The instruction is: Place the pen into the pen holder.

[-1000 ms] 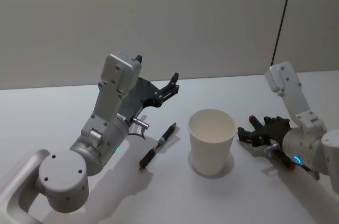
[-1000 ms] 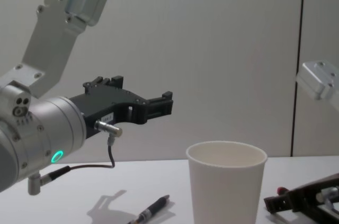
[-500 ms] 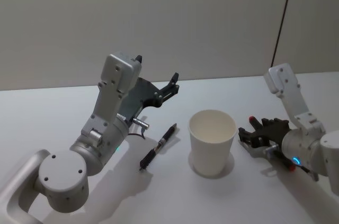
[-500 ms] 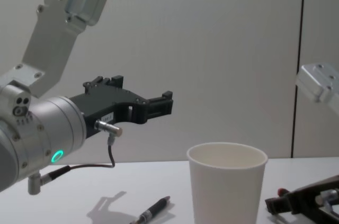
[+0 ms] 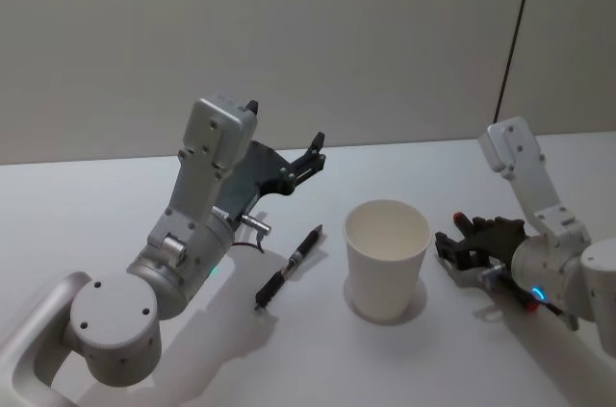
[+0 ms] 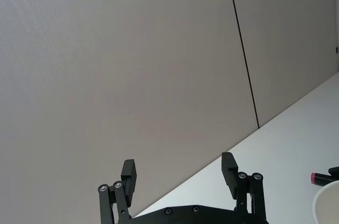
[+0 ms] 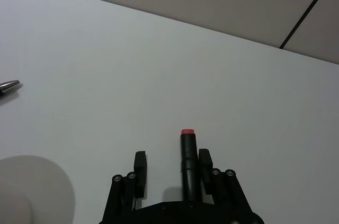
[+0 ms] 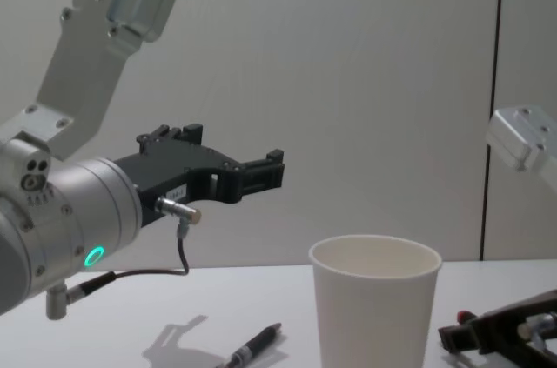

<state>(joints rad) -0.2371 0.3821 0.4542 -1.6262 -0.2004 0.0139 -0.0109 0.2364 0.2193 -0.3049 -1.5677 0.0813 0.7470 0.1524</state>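
One paper cup (image 5: 387, 258) stands upright at mid-table (image 5: 96, 205). Two pens: a black pen (image 5: 287, 267) lies flat just left of the cup, apart from it, and a red-tipped pen (image 7: 187, 152) sits between the parted fingers of the right gripper (image 7: 171, 155), low on the right. One left gripper (image 6: 179, 164), spread wide and holding nothing, is raised on the left with open table beyond it.

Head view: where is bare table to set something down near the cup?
Bare: the table strip behind the pen holder up to the wall, and the near edge before it. Crowded: pen and raised left gripper on its left, right gripper close on its right.
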